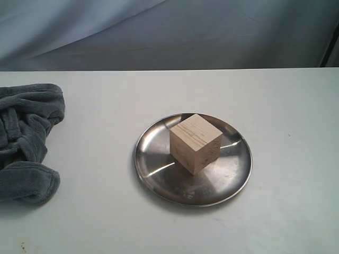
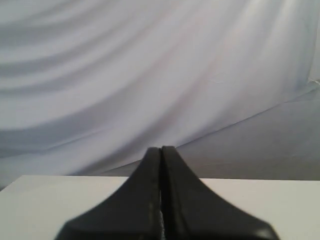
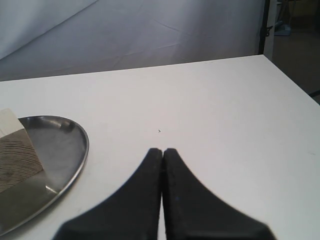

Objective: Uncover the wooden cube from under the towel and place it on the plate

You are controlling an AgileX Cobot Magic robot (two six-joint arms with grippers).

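Left gripper (image 2: 161, 151) and right gripper (image 3: 162, 151) are both pinched together on nothing (the right near the plate (image 3: 67, 145)), the wooden cube (image 1: 195, 143) sits mid-plate, and the towel (image 1: 26, 135) lies bunched well apart on its left-arm side, so the task looks finished and calls for no further move.

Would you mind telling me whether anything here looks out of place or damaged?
Nothing looks spilled or damaged. The wooden cube sits flat inside the plate. Only the towel is untidy, bunched in a heap at the exterior view's left.

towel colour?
Dark grey, plush; the towel shows best in the exterior view, bunched at the table's left edge.
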